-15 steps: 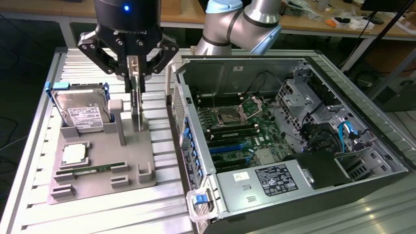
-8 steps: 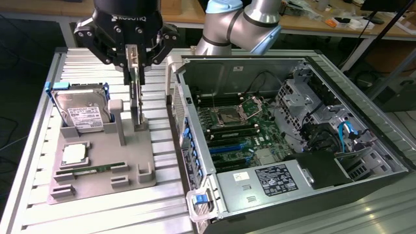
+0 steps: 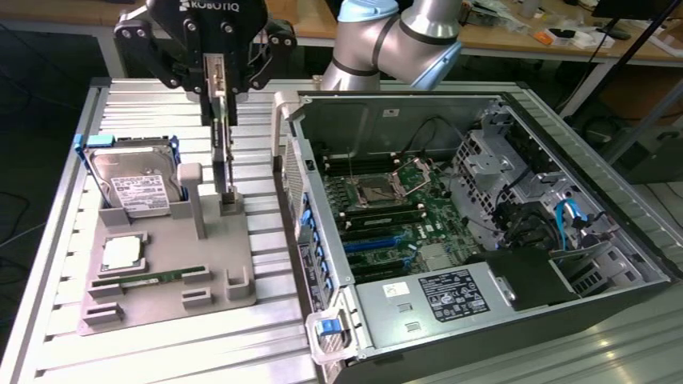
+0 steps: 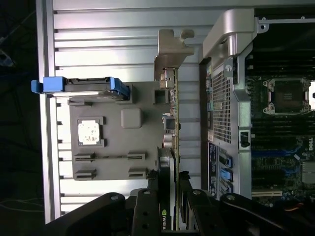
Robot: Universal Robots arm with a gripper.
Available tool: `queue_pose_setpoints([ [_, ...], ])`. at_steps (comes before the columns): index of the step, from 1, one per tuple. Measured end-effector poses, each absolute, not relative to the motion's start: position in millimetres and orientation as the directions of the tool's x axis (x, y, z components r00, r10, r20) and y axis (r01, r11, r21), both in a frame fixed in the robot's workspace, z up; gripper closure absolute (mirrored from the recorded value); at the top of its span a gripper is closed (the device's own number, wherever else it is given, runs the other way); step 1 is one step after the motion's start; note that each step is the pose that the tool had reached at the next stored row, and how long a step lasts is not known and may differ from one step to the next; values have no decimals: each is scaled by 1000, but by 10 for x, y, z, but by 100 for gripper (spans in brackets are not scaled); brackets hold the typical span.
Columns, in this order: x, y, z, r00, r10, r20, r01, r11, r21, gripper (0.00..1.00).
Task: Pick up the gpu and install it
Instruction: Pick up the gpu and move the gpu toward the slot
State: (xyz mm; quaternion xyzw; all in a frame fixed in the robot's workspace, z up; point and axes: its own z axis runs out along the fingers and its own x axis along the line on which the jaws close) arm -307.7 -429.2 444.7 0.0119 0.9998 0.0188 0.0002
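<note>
The gpu (image 3: 222, 160) is a thin dark card seen edge-on, standing upright over the grey fixture plate (image 3: 160, 296). My gripper (image 3: 217, 94) comes down from above and is shut on the card's upper edge. The card's lower end sits at the small upright holder (image 3: 230, 206); whether it still rests in the holder I cannot tell. In the wrist view the gpu (image 4: 175, 118) runs away from my gripper (image 4: 173, 183), with its silvery bracket (image 4: 171, 49) at the far end and a finger (image 4: 163, 189) pressed on each face.
On the fixture plate are a silver hard drive in a blue frame (image 3: 133, 180), a processor (image 3: 123, 254) and a green memory stick (image 3: 149, 278). The open computer case (image 3: 320, 336) lies to the exterior view's right, with blue motherboard slots (image 3: 379, 244) exposed.
</note>
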Motion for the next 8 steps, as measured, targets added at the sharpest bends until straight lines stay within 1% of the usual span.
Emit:
queue_pose_setpoints([
  [5,-3076,-4292,4582,-1000,24,0,24,999,38,73],
  [8,-3026,-4292,4586,-1000,24,0,24,999,38,73],
])
